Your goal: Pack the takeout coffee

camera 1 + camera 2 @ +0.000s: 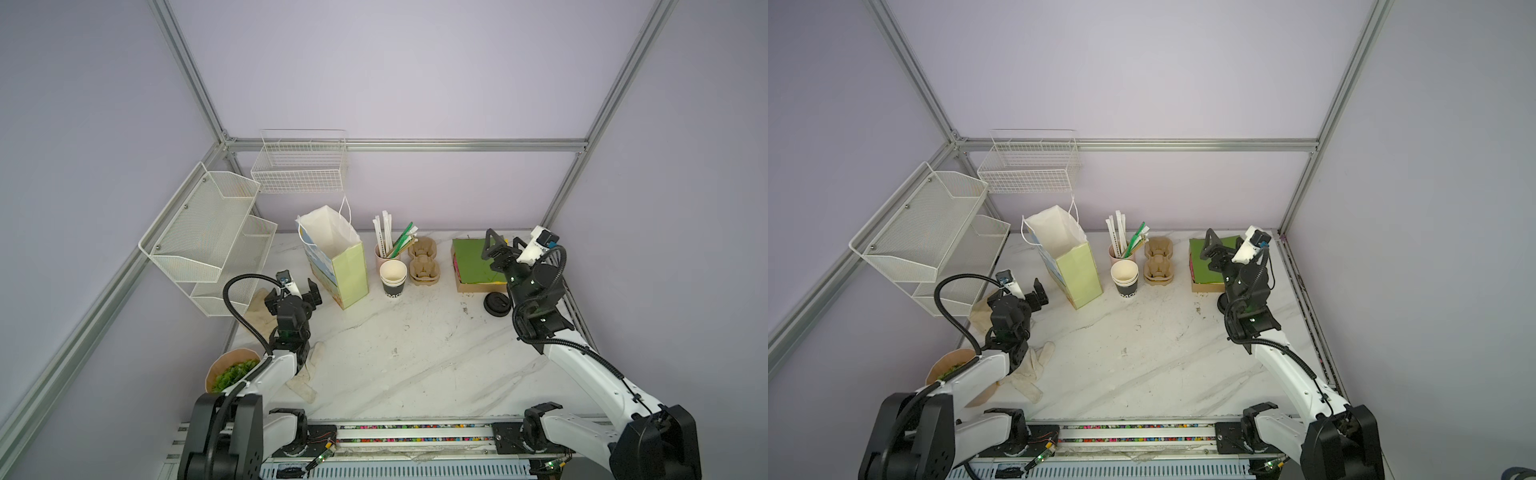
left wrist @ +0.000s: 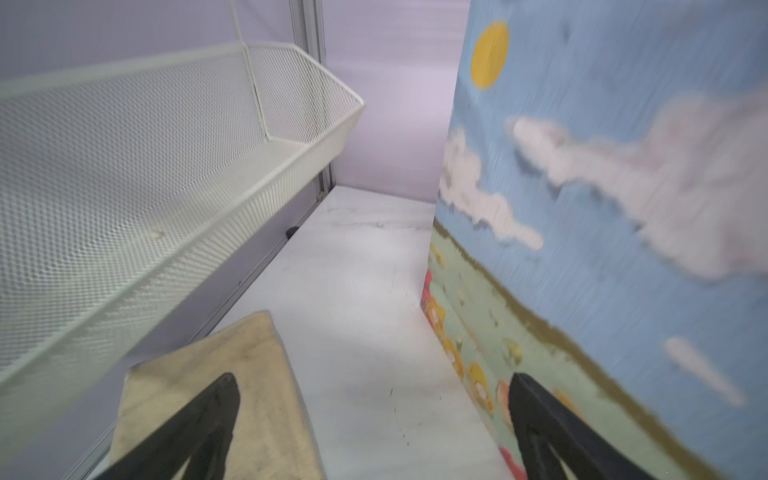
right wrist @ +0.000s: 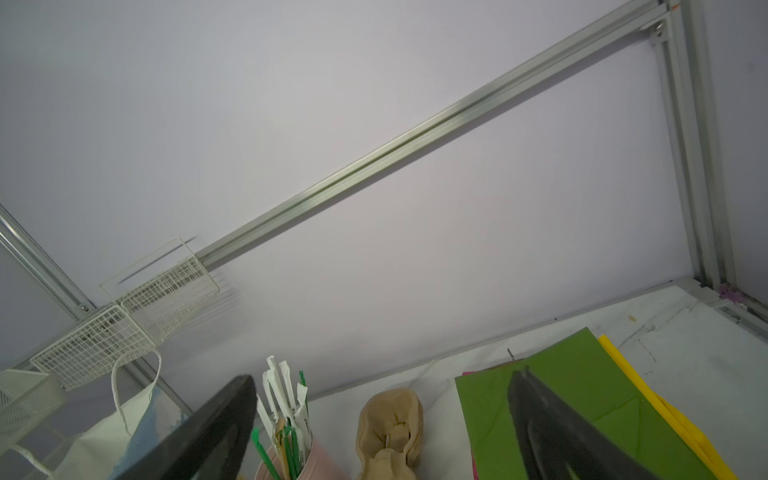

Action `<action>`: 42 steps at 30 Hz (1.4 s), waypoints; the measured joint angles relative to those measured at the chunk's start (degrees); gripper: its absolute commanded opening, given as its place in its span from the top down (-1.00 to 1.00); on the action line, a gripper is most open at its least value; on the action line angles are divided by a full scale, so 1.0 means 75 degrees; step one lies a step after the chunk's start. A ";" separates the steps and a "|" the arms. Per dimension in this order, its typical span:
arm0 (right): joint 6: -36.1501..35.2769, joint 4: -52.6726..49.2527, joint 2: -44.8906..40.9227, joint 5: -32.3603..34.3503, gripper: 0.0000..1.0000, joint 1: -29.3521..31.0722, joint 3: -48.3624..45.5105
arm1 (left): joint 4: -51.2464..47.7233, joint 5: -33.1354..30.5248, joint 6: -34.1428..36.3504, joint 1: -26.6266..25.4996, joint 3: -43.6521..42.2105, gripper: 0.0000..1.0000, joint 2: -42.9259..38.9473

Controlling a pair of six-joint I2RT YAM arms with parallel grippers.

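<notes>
The right gripper (image 1: 504, 246) and left gripper (image 1: 292, 295) both hang with jaws wide apart, holding nothing. The takeout coffee (image 1: 497, 304) stands back from the right fingertips, beside that wrist. Only its lid shows, partly cut off by the arm, and neither wrist view catches it.

Pale lilac walls (image 1: 415, 75) enclose a booth framed by aluminium rails (image 1: 457, 144). At lower centre in both top views lies a white marble-patterned tabletop (image 1: 415, 353), scuffed with dark marks. Left of centre, a two-tier cream mesh rack (image 1: 199, 232) hangs on the side wall and a white wire basket (image 1: 299, 170) on the back wall. Lighting appears soft and even.
</notes>
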 measured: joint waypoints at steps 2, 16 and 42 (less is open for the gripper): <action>-0.0070 -0.0720 0.0245 -0.0213 -0.95 0.0029 0.0501 | -0.0697 0.0245 -0.0752 -0.0006 0.0251 -1.00 -0.0819; -0.0632 -0.3949 0.1052 0.0064 -0.94 0.0583 0.2046 | -0.4468 0.2215 -0.3488 0.0058 0.1609 -0.99 -0.2282; 0.0248 -0.5537 0.2142 0.0717 -0.95 0.1072 0.1478 | -0.8690 0.1224 -0.3185 -0.3689 0.6248 -1.00 0.1489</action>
